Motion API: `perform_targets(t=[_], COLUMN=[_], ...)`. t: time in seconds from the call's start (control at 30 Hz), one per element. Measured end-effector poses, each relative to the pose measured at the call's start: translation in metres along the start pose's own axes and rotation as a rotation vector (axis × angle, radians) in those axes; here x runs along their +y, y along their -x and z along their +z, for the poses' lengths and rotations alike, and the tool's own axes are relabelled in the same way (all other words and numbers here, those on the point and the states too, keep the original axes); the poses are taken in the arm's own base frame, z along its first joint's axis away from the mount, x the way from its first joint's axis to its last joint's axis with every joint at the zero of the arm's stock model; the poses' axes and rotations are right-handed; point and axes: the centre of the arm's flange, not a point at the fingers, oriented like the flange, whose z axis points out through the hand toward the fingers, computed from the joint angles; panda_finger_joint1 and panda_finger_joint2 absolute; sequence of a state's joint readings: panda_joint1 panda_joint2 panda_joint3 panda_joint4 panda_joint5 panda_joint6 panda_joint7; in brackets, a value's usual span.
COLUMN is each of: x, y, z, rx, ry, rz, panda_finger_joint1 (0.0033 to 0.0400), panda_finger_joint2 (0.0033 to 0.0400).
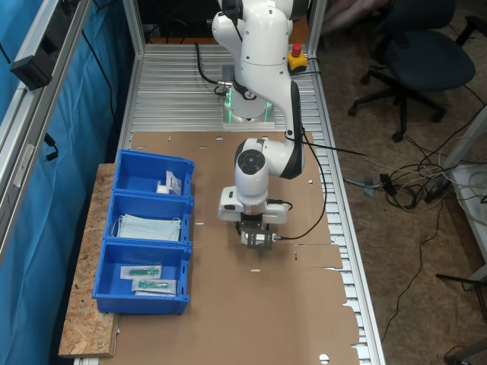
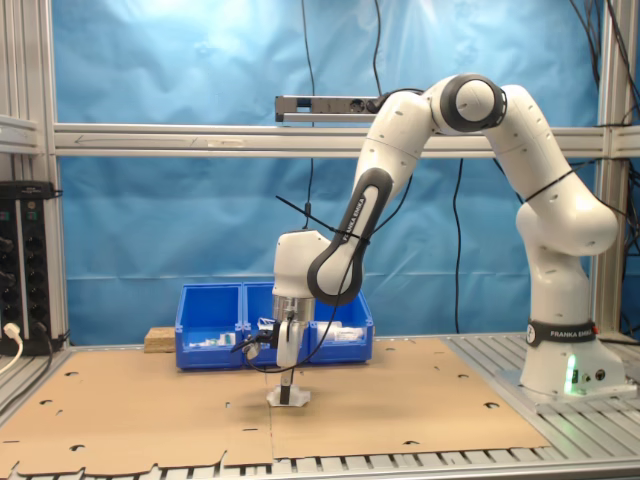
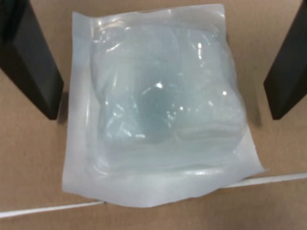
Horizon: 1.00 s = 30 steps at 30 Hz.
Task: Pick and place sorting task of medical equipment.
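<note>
A white packet [image 3: 160, 108] lies flat on brown cardboard [image 3: 43, 167] between the open jaws.

1st exterior view: high, facing arm [image 1: 262, 76]; 2nd: low side-on; wrist: close, downward.

White packet [image 3: 163, 110], 3 blue bins [image 1: 144, 243], possibly pale-blue masks [image 1: 150, 226]

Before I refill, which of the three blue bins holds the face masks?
The middle bin of the row: folded light-blue masks lie in it. Its neighbours hold white packets and teal items in pouches.
</note>
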State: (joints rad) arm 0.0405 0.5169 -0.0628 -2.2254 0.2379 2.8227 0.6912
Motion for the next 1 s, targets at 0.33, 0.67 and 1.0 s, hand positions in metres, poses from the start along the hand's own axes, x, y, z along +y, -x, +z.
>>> perform_targets(t=[0.33,0.67,1.0], x=[0.0,-0.0014,-0.0056], y=[0.0,-0.0009,-0.0038], z=[0.0,-0.0014,-0.0053], rx=[0.0,0.003,0.01], ry=[0.0,-0.003,-0.013], rz=[0.0,0.0,-0.001], panda_finger_joint1=[0.0356,0.0266,0.0052], panda_finger_joint2=[0.0356,0.0266,0.0052])
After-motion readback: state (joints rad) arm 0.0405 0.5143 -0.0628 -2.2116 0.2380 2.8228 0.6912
